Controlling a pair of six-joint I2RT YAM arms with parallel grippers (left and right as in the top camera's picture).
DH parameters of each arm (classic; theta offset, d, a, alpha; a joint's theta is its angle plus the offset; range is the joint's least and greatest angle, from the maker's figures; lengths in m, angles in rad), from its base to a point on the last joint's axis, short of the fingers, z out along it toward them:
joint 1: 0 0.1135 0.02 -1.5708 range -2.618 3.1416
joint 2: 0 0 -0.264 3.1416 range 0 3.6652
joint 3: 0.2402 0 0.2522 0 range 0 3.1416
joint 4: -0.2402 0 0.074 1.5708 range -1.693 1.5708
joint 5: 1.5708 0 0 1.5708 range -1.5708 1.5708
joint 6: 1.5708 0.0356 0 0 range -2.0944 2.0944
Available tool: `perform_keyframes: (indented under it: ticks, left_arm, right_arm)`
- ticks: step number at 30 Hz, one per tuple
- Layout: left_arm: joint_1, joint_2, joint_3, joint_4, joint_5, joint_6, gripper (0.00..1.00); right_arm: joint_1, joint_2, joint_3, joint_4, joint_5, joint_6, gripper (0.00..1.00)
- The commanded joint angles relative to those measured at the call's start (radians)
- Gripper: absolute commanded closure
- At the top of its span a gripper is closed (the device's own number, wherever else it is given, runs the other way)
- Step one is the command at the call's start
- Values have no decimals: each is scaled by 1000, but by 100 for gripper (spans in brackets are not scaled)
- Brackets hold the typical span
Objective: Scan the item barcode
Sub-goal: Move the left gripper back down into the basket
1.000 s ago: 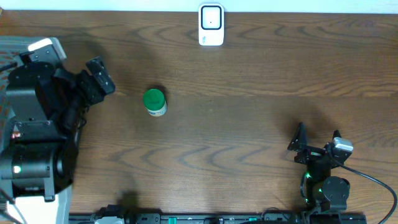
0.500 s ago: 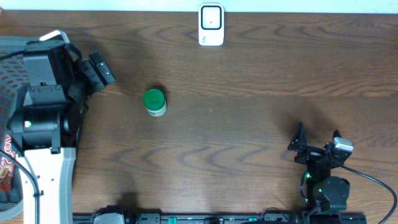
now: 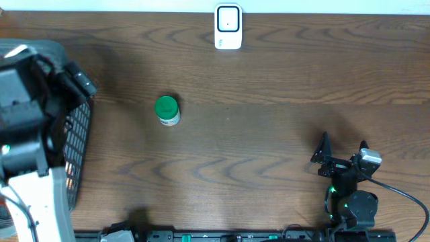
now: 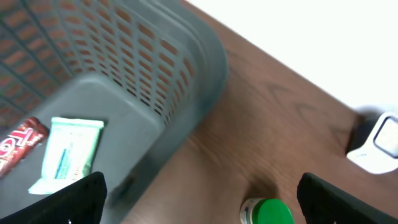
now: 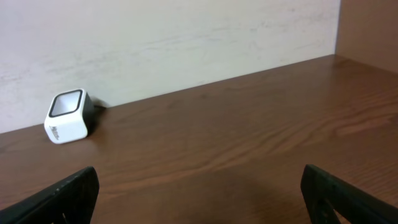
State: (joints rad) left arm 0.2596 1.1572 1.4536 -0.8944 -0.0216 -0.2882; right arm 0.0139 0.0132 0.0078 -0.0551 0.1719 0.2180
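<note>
Overhead: green-lid bottle (image 3: pixel 166 109) sits on table (image 3: pixel 269 134), well apart from white scanner (image 3: pixel 228 27). Left gripper (image 3: pixel 79 82) by basket (image 3: pixel 77 134), wide open, empty. Right gripper (image 3: pixel 342 149) wide open, empty.

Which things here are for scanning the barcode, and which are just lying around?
For the job: white barcode scanner; grey basket; red packet and pale green packet inside it, one of them likely the item to scan.
Just lying about, for now: green-capped bottle.
</note>
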Motion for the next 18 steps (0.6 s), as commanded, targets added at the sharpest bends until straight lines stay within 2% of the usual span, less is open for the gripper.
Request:
perform_keyframes:
  ticks: [1, 9, 18]
  left_arm:
    - [27, -82, 5, -2, 18, -6, 2]
    - [103, -197, 5, -4, 4, -19, 2]
    - [212, -106, 5, -50, -16, -92, 2]
  right_arm:
    - [-8, 0, -2, -2, -2, -14, 1]
    - [-8, 0, -2, -2, -2, -14, 1]
    - [-8, 0, -2, -2, -2, -14, 1]
